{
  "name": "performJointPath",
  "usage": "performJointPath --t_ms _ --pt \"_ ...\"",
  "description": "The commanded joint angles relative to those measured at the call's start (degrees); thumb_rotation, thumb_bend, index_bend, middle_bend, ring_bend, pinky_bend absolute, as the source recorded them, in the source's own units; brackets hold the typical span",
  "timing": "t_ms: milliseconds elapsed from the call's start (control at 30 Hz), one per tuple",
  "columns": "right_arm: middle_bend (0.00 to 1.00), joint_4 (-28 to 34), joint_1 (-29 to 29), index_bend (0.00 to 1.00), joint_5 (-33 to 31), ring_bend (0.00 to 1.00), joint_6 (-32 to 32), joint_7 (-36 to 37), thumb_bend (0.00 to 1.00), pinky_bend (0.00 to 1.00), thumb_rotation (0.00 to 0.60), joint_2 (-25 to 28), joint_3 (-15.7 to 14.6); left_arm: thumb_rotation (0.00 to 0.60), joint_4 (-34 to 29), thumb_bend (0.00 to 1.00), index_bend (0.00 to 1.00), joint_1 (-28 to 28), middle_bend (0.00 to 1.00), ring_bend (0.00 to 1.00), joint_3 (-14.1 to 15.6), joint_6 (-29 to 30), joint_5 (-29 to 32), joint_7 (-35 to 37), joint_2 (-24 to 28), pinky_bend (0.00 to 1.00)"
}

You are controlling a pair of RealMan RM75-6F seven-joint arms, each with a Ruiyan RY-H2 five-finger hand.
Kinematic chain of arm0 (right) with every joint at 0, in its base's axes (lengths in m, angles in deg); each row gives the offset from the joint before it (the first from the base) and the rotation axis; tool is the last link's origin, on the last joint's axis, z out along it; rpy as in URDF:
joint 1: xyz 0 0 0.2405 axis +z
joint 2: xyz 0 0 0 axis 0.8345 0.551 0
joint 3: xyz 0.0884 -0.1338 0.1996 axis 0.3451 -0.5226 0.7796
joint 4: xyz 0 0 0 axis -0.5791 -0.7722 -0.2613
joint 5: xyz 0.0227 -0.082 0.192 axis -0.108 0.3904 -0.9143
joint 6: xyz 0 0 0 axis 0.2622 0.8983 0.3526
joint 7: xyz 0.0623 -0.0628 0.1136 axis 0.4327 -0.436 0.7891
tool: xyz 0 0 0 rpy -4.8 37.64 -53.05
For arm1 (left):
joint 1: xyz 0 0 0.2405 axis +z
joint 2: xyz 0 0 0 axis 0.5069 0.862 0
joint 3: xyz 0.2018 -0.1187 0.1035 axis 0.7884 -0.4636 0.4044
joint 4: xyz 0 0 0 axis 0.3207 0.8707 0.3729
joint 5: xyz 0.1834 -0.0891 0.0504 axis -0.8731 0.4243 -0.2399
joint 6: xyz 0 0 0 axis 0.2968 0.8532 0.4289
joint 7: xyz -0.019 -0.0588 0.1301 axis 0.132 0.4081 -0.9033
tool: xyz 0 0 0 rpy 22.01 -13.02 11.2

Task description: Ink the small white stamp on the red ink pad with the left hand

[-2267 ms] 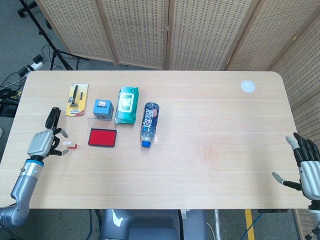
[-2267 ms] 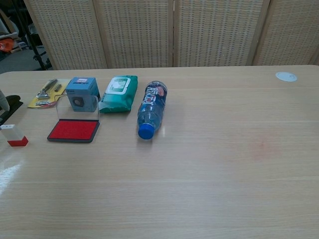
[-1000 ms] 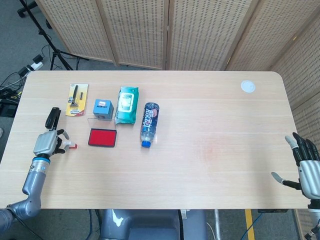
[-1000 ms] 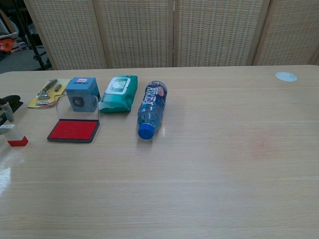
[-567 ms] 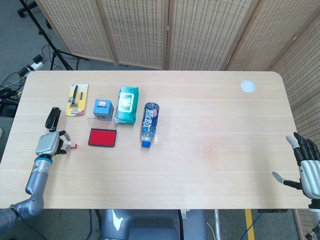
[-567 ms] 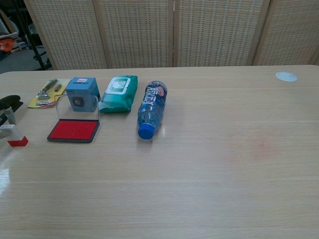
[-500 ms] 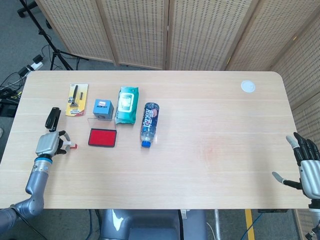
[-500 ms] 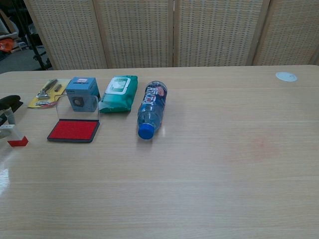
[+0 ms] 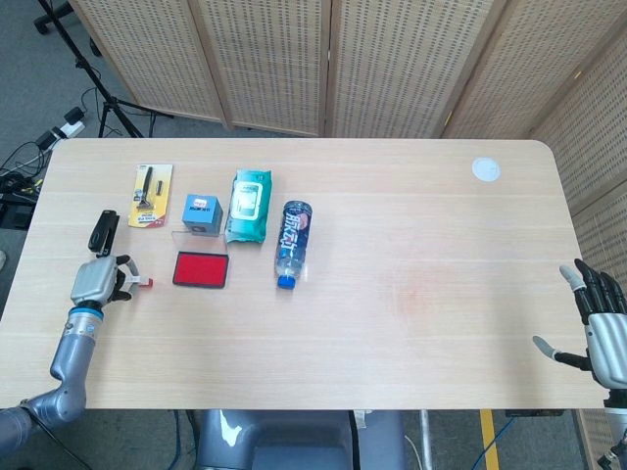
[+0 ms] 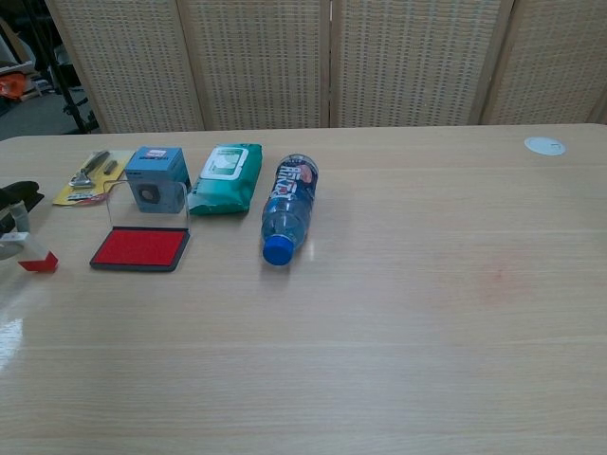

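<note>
Wicker-screened desk (image 9: 411,215): left robot hand (image 9: 96,281) pinching small white stamp (image 10: 36,259) at near-left edge, red ink pad (image 9: 201,269) lying just rightward, right robot hand (image 9: 602,328) idling spread, far off.

Between our left hand (image 9: 95,282) and the red ink pad (image 9: 201,269) we've got bare table (image 9: 411,323), with the blue box (image 9: 202,213) and wipes pack (image 9: 248,206) crowding right behind the pad.
</note>
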Motion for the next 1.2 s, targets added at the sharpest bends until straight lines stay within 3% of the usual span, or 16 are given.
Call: performJointPath --t_ms 33,167,267,400,567,800,1200 --pt "0.0 0.0 0.0 0.0 0.0 0.0 0.0 0.0 0.0 0.0 0.6 0.0 0.0 0.6 -3.7 0.37 0.6 -0.1 0.98 1.0 -0.8 1.0 -1.3 0.3 2.3 0.99" --pt "0.0 0.0 0.0 0.0 0.1 0.0 -0.1 0.0 0.0 0.0 0.6 0.0 -0.1 0.6 -10.7 0.38 0.6 -1.3 0.98 1.0 -1.8 0.4 -0.1 -2.2 6.5 0.99" --pt "0.0 -0.1 0.2 0.0 -0.3 0.0 -0.4 0.0 0.0 0.0 0.6 -0.1 0.1 0.6 -16.9 0.38 0.6 -4.5 0.98 1.0 -2.9 -1.8 4.4 -7.7 10.5 0.99" --pt "0.0 -0.3 0.5 0.0 -1.1 0.0 -1.3 0.1 0.0 0.0 0.6 -0.1 0.3 0.6 -20.5 0.38 0.6 -9.1 0.98 1.0 -3.5 -2.6 12.0 -14.5 11.8 0.99" --pt "0.0 -0.4 0.8 0.0 -1.5 0.0 -1.8 0.2 0.0 0.0 0.6 -0.1 0.5 0.6 -19.8 0.39 0.6 -14.8 0.98 1.0 -2.1 -2.7 19.4 -21.7 10.2 0.99" --pt "0.0 -1.3 1.1 0.0 -2.6 0.0 -3.0 1.6 0.0 0.0 0.6 -0.1 0.7 0.6 -18.1 0.41 0.6 -19.2 0.98 1.0 -0.3 -2.9 26.9 -24.6 7.1 0.99" --pt "0.0 -1.9 1.2 0.0 -2.7 0.0 -3.3 2.5 0.0 0.0 0.6 -0.1 0.8 0.6 -13.3 0.46 0.6 -20.4 0.98 1.0 1.1 -2.6 28.8 -22.5 3.4 0.99"
